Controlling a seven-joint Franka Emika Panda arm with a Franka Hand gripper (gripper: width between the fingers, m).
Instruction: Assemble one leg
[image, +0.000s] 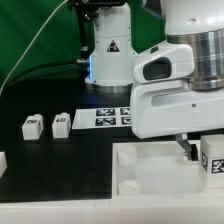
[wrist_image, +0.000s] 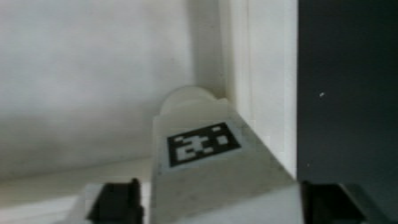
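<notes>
Leg (wrist_image: 201, 145): between the claw's fingers, tag showing, over the white tabletop (image: 150, 178) near its rim.
Claw (wrist_image: 222, 200): closing on that leg.
Other legs (image: 32, 125): two, side by side on the black bench (image: 60, 150).

Black table (image: 60, 150) carries, twd exterior view's left, outer leg (image: 31, 124) & inner leg (image: 61, 122), side by side, not touching. Marker board (image: 112, 117) lies flat just right of them. Big white tabletop (image: 160, 172) in foreground, robot base (image: 108, 60) at back.

The gripper (image: 201, 152) is closing on a tagged leg (image: 213, 160) at the white tabletop (image: 150, 182); two spare legs (image: 32, 125) stand near the marker board (image: 112, 117).
</notes>
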